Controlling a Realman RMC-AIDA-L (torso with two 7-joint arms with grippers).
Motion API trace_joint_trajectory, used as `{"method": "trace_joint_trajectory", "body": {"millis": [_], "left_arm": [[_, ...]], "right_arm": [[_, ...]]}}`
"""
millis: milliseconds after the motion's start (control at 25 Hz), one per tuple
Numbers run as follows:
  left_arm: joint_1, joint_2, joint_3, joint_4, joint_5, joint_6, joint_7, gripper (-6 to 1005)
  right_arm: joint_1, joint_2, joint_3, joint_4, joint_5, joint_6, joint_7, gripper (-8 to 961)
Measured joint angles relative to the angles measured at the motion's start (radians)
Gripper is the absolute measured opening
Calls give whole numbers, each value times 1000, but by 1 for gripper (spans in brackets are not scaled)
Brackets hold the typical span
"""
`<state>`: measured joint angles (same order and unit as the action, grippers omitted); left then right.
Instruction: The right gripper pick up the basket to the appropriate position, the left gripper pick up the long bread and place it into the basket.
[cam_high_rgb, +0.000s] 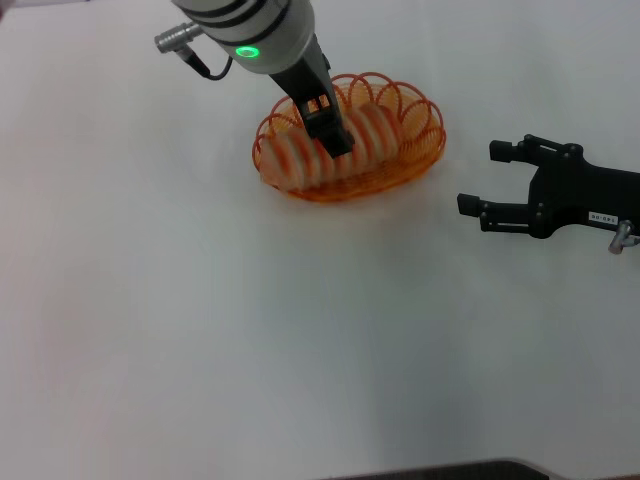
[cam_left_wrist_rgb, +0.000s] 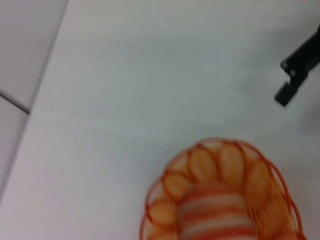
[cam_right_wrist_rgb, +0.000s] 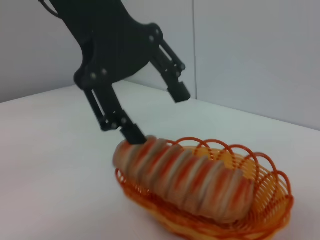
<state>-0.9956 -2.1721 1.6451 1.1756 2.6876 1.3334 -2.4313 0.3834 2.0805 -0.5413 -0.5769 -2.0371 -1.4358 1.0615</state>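
Observation:
The long bread (cam_high_rgb: 372, 132), a ridged orange loaf with cream stripes, lies lengthwise inside the orange wire basket (cam_high_rgb: 424, 112) on the white table. My left gripper (cam_high_rgb: 331, 128) hangs over the middle of the bread with its fingers spread. In the right wrist view the left gripper (cam_right_wrist_rgb: 157, 114) is open: both fingertips stand clear above the bread. The basket (cam_right_wrist_rgb: 270, 200) rests on the table. My right gripper (cam_high_rgb: 480, 178) is open and empty, to the right of the basket, apart from it. The left wrist view shows the bread (cam_left_wrist_rgb: 217, 215) inside the basket rim (cam_left_wrist_rgb: 225, 145).
White table (cam_high_rgb: 200, 330) all around the basket. A finger of the right gripper (cam_left_wrist_rgb: 295, 75) shows far off in the left wrist view. A wall panel seam stands behind the table (cam_right_wrist_rgb: 194, 50).

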Motion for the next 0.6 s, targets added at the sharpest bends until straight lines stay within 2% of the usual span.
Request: {"method": "trace_joint_trajectory", "body": {"millis": [120, 280, 440, 480, 520, 600], "left_arm": [[70, -1, -26, 69, -30, -31, 21, 875], [213, 0, -122, 180, -158, -53, 133, 874], [330, 3, -265, 189, -323, -36, 287, 874], [330, 3, -265, 189, -323, -36, 287, 874], [353, 3, -301, 181, -363, -30, 326, 874], [423, 7, -427, 129, -466, 16, 446, 874]], "right_arm": [[0, 0, 4, 0, 1, 0, 0, 917], [0, -4, 8, 0, 6, -6, 19, 917], [2, -8, 10, -1, 10, -12, 46, 916], [3, -8, 10, -2, 11, -15, 51, 916], [5, -8, 10, -3, 12, -19, 60, 916], [8, -9, 11, -3, 12, -24, 72, 916]]}}
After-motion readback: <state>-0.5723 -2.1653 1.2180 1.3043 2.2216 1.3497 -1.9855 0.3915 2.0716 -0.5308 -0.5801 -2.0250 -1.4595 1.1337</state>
